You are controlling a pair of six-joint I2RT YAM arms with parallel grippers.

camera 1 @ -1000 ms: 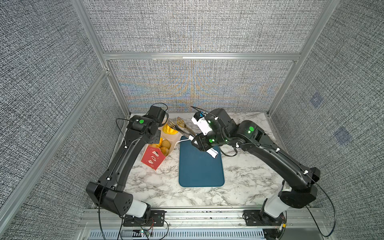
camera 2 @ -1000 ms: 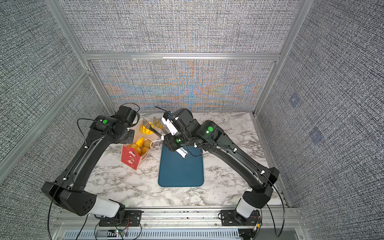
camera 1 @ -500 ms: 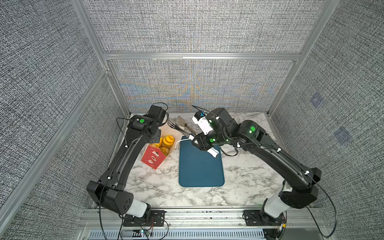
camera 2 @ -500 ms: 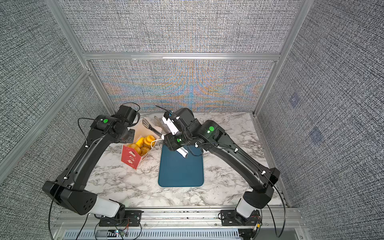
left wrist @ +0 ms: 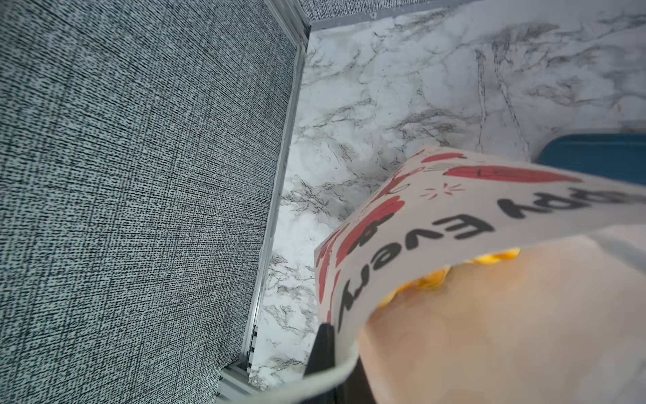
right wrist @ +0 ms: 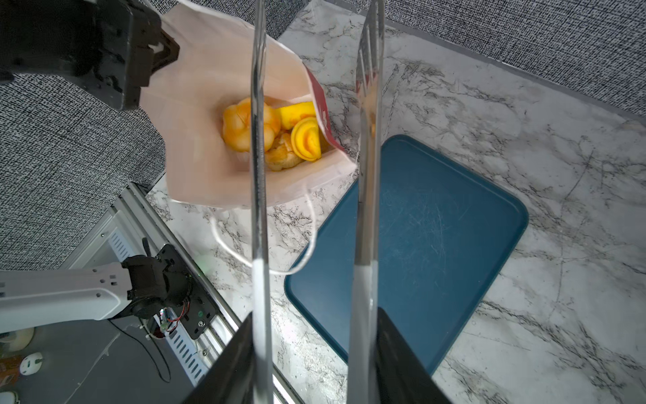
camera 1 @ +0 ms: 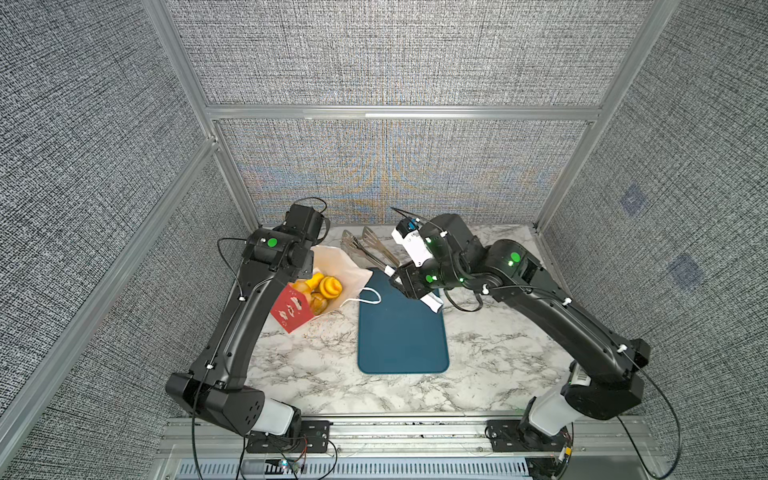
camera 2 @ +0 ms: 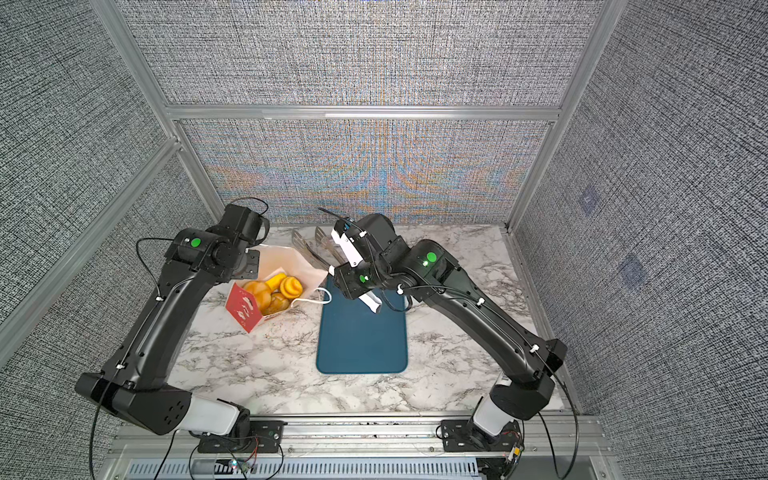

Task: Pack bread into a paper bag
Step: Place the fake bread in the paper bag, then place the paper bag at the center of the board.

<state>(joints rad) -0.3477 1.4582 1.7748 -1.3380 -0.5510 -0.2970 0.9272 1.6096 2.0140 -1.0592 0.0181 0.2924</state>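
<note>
In both top views I see the bag (camera 1: pixel 337 266) leaning near the surface's (camera 1: pixel 324 374) far left corner, bread (camera 1: pixel 325 288) inside, its handle (camera 1: pixel 379 296) across the tray's (camera 1: pixel 403 332) corner. Left wrist view: my left gripper (left wrist: pixel 334 360) is clamped on the bag's rim. Right wrist view: my right gripper (right wrist: pixel 314 349) holds the tongs (right wrist: pixel 259 140), arms spread, nothing between them.

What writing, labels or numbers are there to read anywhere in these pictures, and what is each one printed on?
"ppy Every": black letters on the white printed front of the red and white paper bag, seen in the left wrist view; the letters before "ppy" run off the picture's edge.
Too small to read: the white sticker on the right arm's base.
The red prints on the bag's side in both top views show no letters. No other text can be read.
</note>
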